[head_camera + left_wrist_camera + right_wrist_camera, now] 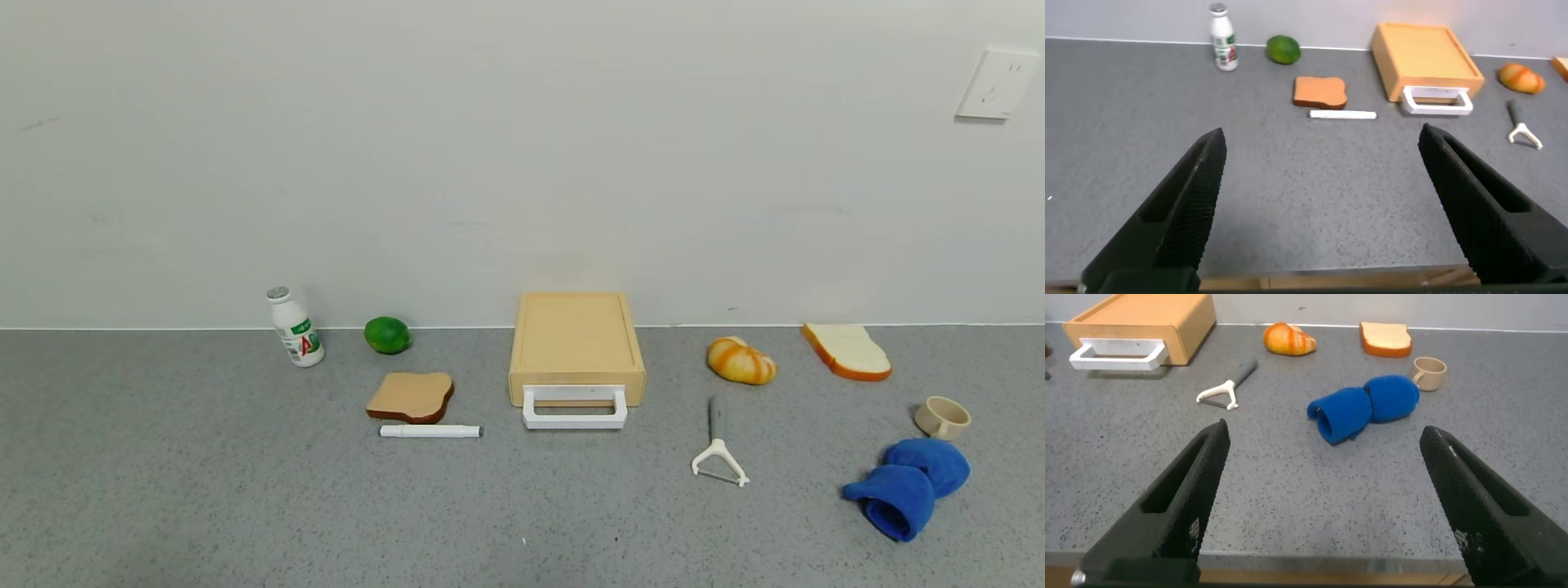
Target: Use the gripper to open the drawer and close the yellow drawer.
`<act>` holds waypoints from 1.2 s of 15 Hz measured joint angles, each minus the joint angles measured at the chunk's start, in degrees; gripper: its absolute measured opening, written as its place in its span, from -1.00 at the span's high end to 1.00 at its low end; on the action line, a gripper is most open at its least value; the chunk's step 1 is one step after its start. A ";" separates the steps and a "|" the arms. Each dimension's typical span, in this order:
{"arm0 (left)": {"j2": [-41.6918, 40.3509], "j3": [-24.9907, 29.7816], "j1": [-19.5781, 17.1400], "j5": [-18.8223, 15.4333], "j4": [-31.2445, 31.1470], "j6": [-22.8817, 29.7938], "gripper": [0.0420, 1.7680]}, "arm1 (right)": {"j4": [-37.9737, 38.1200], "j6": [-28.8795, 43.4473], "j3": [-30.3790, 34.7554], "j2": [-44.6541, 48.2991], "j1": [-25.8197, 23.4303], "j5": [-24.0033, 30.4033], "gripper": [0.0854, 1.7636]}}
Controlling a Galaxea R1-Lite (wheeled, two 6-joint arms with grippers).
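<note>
Drawer (576, 347): shut, against the wall, white handle (575, 407) facing the robot; well ahead of both sets of fingers.
Left gripper (1319, 208): fingers wide, holding nothing, short of the marker (1342, 115).
Right gripper (1323, 502): fingers wide, nothing held, blue cloth (1364, 407) ahead.
Advice: bring one finger inside the handle loop, then pull straight back, level.

Arms: you can't see either arm from the head view.
Left tool (1319, 212): you only see its two fingers, cut off at the bottom edge.
Right tool (1323, 506): same, two fingers cut off at the bottom edge.
Drawer (576, 347): its inside is hidden from you.
Bottle (295, 328): the label words are too small for you to read.
Toast (1561, 67): both slices are whole in the head view.
</note>
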State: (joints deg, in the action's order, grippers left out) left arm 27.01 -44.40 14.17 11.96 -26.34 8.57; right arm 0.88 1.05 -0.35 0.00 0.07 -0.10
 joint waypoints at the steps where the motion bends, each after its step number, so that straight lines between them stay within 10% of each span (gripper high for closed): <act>1: -1.55 0.07 -1.66 0.02 -0.88 0.00 -0.92 | 0.00 0.00 0.00 0.00 0.00 0.02 -0.94; 10: -10.56 -1.05 -9.40 5.67 -6.36 -0.11 -0.93 | 0.00 0.00 0.00 0.00 0.00 0.00 -0.94; 18: -17.94 2.67 -14.07 1.87 -5.96 -1.96 -0.94 | 0.00 -0.01 0.00 0.00 0.00 0.00 -0.94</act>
State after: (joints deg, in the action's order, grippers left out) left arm 9.07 -41.73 0.10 13.82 -32.31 6.61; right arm 0.88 1.04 -0.35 0.00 0.07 -0.10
